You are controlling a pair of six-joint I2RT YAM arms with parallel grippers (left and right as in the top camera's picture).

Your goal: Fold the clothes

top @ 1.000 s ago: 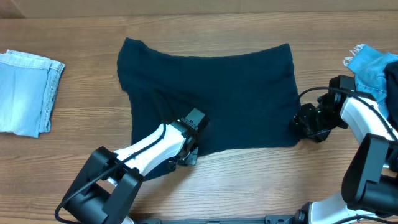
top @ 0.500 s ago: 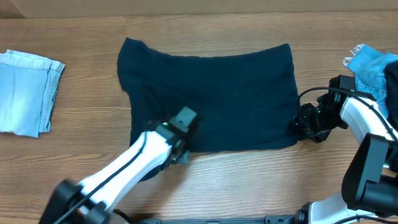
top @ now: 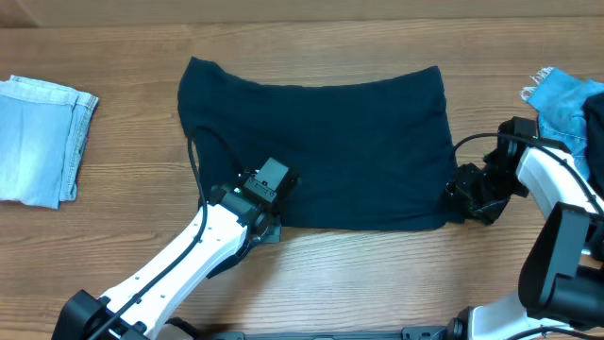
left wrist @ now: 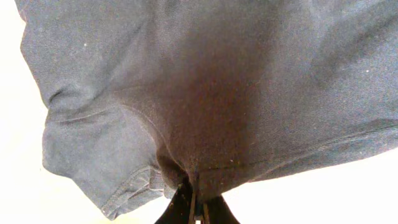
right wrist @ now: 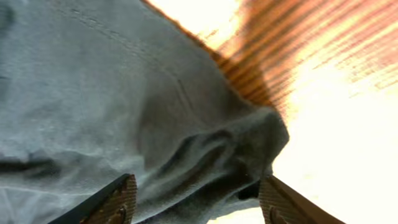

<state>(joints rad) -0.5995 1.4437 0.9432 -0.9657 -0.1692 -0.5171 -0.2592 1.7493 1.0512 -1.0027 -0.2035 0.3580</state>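
Observation:
The large dark navy garment [top: 321, 151] lies spread flat in the middle of the table. My left gripper [top: 267, 225] is at its front left edge, shut on the hem of the navy garment [left wrist: 205, 112]. My right gripper [top: 462, 200] is at the garment's front right corner, jaws open with the bunched corner of the navy garment [right wrist: 186, 137] between them. A folded pale blue denim piece [top: 38, 140] lies at the far left. A brighter blue denim piece [top: 564, 102] lies at the far right edge.
The wooden table [top: 377, 274] shows bare wood along the front and the back. The right arm's white links [top: 557, 189] lie beside the brighter blue piece.
My left gripper rose and lifted the garment's front left hem off the table. The right gripper barely moved.

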